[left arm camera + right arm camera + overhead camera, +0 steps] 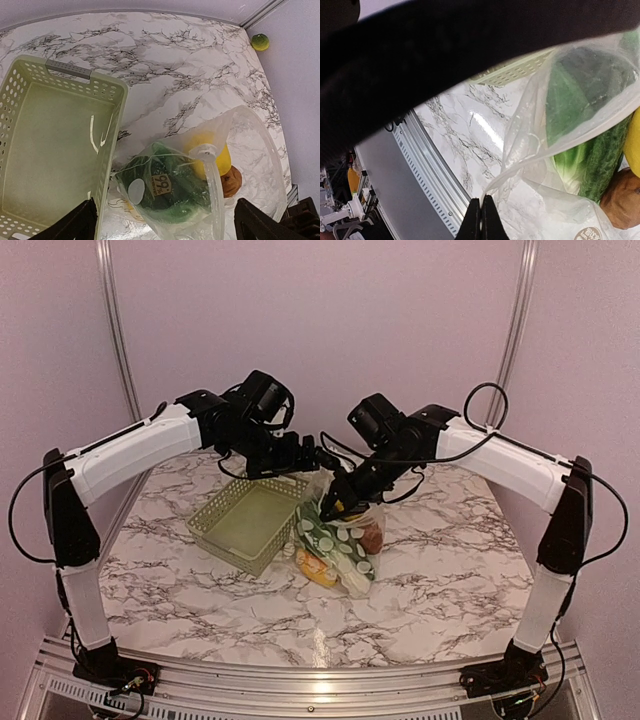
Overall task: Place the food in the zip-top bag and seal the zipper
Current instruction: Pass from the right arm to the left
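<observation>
Plainly, you can read "99" on a sticker on the dark green vegetable inside the clear polka-dot plastic bag, just beside the pale green lattice basket. Your right gripper pinches the bag's rim, and your left gripper gapes wide above it.

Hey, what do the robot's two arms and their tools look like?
The left arm and right arm have white boxy covers, black joints and bases, and loose black cables looping alongside. The left tool and right tool are black.
</observation>
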`<action>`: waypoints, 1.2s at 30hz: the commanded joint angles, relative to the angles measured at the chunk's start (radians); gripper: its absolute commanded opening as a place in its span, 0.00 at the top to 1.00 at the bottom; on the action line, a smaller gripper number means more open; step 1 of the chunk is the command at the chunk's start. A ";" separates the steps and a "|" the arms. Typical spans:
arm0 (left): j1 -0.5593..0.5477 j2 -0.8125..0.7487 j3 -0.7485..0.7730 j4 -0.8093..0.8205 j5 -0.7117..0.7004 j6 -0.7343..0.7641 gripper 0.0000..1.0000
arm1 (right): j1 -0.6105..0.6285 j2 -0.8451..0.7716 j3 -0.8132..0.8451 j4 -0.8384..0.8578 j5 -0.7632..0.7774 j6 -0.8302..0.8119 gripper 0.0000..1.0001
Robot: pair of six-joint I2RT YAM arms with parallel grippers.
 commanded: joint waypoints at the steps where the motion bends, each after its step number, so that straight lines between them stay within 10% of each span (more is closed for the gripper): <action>1: -0.059 -0.116 -0.184 0.201 -0.016 0.007 0.01 | 0.032 -0.070 -0.017 0.308 0.011 0.024 1.00; 6: -0.040 -0.234 -0.365 0.408 0.016 -0.022 0.01 | 0.031 -0.121 -0.080 0.403 0.079 0.044 1.00; 36: -0.051 0.009 -0.265 0.181 0.455 -0.018 0.12 | 0.050 -0.140 -0.208 0.515 0.057 -0.004 1.00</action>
